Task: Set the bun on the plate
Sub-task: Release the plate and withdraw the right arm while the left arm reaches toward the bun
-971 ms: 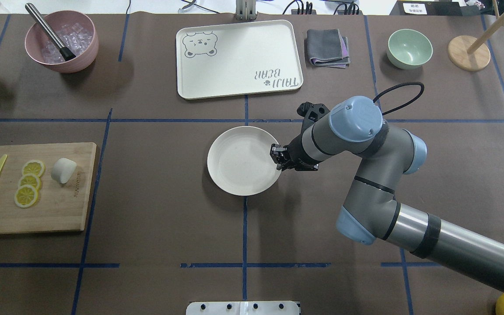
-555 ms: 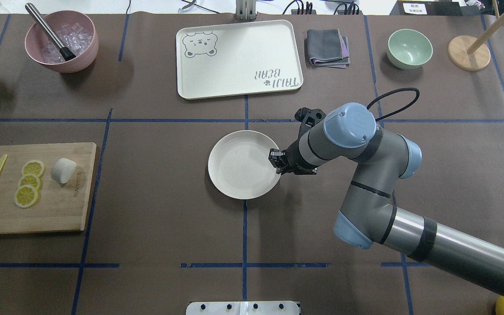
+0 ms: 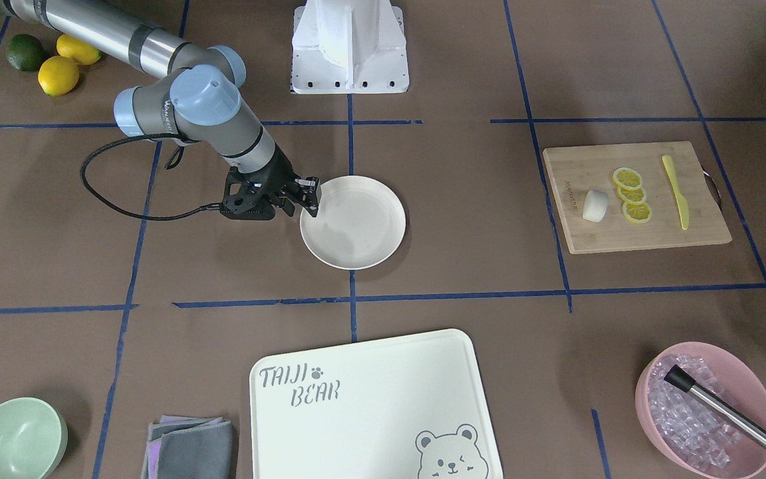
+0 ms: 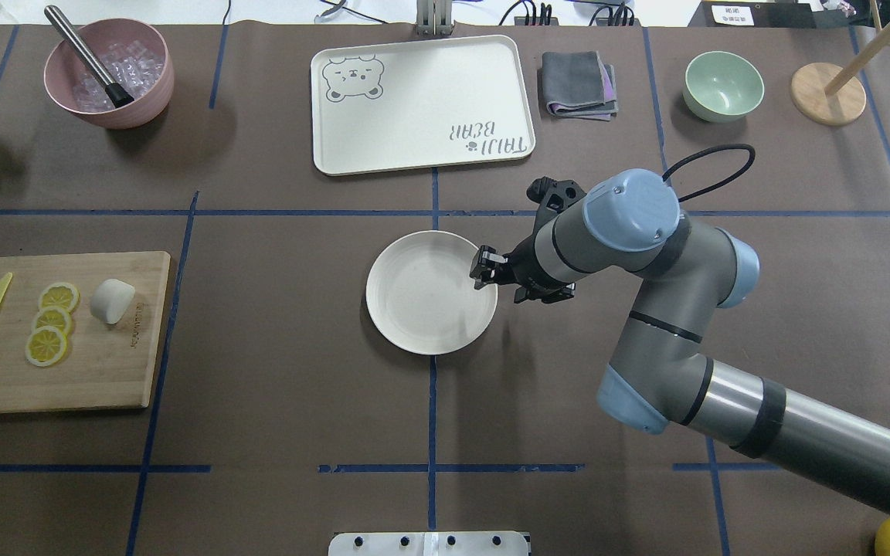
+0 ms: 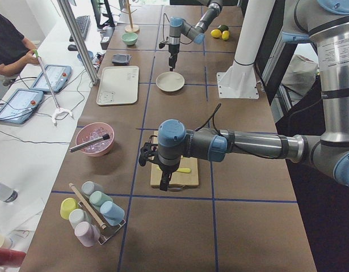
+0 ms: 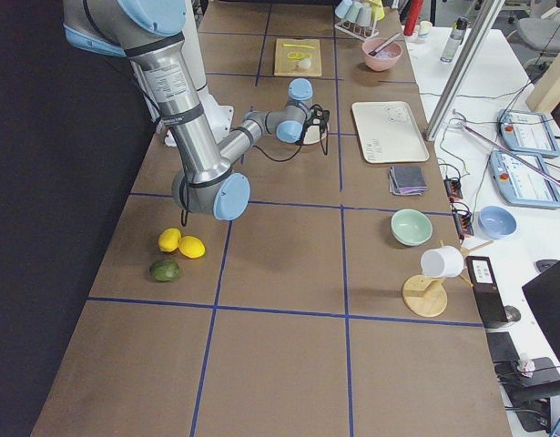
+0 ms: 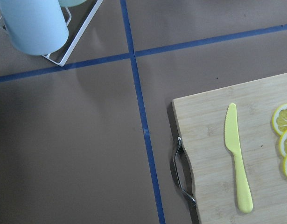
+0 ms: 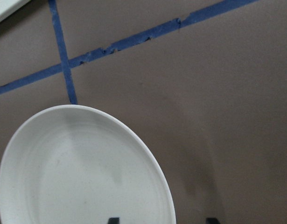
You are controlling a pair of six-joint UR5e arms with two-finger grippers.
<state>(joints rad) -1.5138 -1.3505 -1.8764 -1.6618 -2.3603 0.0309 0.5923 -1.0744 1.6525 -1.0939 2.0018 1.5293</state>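
The bun [image 4: 111, 300] is a small white lump lying on the wooden cutting board [image 4: 97, 371] at the table's left, beside the lemon slices [image 4: 52, 320]; it also shows in the front view [image 3: 594, 205]. The plate [image 4: 422, 309] sits at mid-table, round and cream-white with nothing in it [image 3: 353, 229]. My right gripper [image 4: 482, 272] hangs open just over the plate's right rim; in the right wrist view its two fingertips stand apart on either side of the rim of the plate [image 8: 87, 177]. My left gripper [image 5: 162, 182] hangs above the cutting board, and I cannot tell whether it is open or shut.
A yellow knife [image 7: 239, 158] lies on the board's left part. At the far side stand a pink bowl of ice [image 4: 109, 73], the bear tray [image 4: 422, 104], folded cloths [image 4: 578, 83], a mint bowl [image 4: 723, 85] and a wooden stand [image 4: 827, 93]. A cup rack [image 5: 92, 212] stands past the board.
The plate has slid slightly toward the robot. The right gripper has since opened at the plate's right rim. The bun has not moved.
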